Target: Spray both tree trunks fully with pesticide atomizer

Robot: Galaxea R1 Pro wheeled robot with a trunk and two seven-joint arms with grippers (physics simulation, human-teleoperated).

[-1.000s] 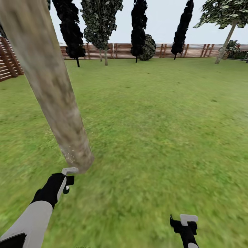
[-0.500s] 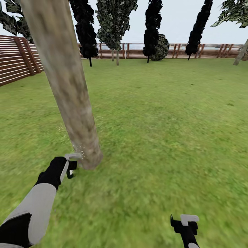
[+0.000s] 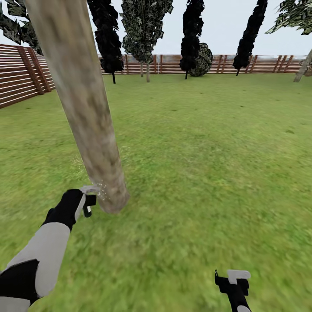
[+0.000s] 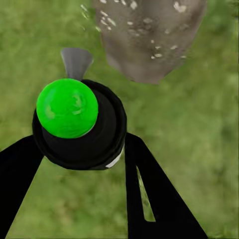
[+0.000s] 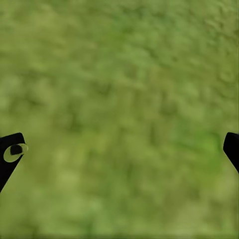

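The tree trunk (image 3: 86, 108), thick and beige-grey, leans across the left of the head view and meets the grass at its base (image 3: 112, 201). My left gripper (image 3: 86, 203) sits just left of that base, shut on the pesticide atomizer (image 4: 74, 124), a black bottle with a bright green top (image 4: 67, 108). Its grey nozzle (image 4: 76, 60) points at the trunk's foot (image 4: 149, 40), which carries tiny white pesticide specks (image 4: 130, 22). Specks also hang by the nozzle (image 3: 102, 193). My right gripper (image 3: 234, 281) hangs low on the right, open over bare grass (image 5: 119, 119).
Green lawn spreads ahead to a brown slatted fence (image 3: 26, 73) along the left and back. Dark narrow conifers (image 3: 193, 30) stand in front of the fence. A second leaning pale trunk (image 3: 304, 67) with a leafy crown shows at the far right edge.
The view swung left between the oldest frame and half a second ago, then held still. My left gripper with the atomizer has since edged up, higher along the trunk. The right gripper stayed put.
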